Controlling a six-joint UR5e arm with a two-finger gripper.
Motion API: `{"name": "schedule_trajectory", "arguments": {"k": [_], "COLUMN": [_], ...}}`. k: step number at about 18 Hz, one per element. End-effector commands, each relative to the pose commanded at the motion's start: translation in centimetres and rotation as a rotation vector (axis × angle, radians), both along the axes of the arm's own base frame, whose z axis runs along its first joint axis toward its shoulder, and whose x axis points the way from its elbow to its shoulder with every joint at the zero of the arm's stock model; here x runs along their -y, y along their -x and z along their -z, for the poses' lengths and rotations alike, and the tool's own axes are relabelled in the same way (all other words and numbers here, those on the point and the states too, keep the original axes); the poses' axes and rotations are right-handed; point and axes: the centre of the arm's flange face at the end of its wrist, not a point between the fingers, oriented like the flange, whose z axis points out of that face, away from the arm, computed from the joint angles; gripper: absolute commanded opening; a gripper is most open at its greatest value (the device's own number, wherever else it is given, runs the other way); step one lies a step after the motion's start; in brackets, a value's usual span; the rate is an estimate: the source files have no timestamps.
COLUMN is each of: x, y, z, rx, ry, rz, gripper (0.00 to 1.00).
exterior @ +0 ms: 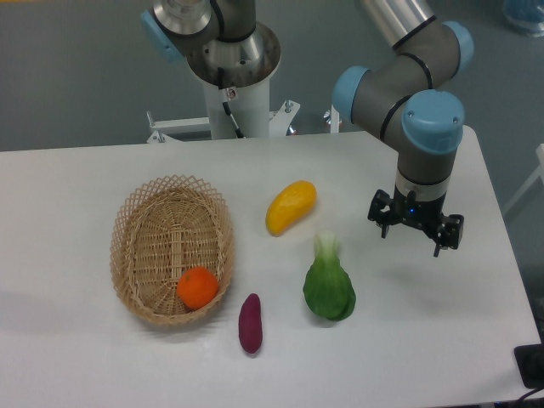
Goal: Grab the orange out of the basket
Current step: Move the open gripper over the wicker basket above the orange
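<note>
The orange (197, 287), small, round and bright, lies inside the oval wicker basket (136, 223) near its front right wall. The basket stands on the left part of the white table. My gripper (415, 235) hangs over the right side of the table, far to the right of the basket, pointing down. Its fingers look spread apart with nothing between them.
A yellow-orange mango-like fruit (291, 206) lies right of the basket. A green leafy vegetable (329, 285) sits between basket and gripper. A purple sweet potato (251, 323) lies just in front of the basket's right end. The table's right edge runs close to the gripper.
</note>
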Motion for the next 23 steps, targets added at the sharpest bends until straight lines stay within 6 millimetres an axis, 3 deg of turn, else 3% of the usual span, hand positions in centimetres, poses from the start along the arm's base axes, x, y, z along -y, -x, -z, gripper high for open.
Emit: {"name": "schedule_trajectory", "arguments": {"k": [10, 18, 21, 23], "x": [0.0, 0.1, 0.3, -0.4], "y": [-0.3, -5.0, -5.8, -6.8], "z": [-0.3, 0.6, 0.6, 1.0], "rx": [0.005, 0.059, 0.076, 0.09], "ry": [-0.004, -0.013, -0.027, -0.034], "rz": [0.003, 0.013, -0.009, 0.009], "gripper": [1.0, 1.0, 1.0, 1.0]}}
